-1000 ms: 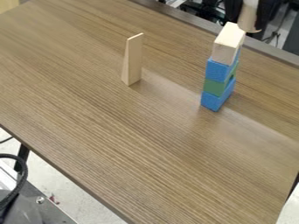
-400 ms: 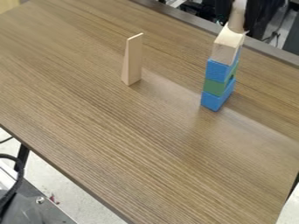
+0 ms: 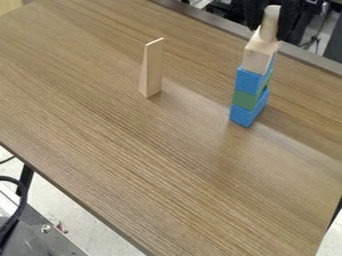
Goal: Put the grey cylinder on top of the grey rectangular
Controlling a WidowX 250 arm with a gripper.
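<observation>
Lower now, the cylinder (image 3: 270, 21) looks set on the block (image 3: 258, 58), upper right; the gripper (image 3: 269, 31) hugs it, letting go is left

Room to pass between upright wedge (image 3: 152, 70) and 4-block stack (image 3: 251, 81).

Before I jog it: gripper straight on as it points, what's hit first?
The pale block atop the stack, likely met by the cylinder in the gripper. Can't tell whether they already touch.

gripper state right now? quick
Gripper: around the cylinder at the top of the block stack; can't tell whether it's clamped on it or open.
</observation>
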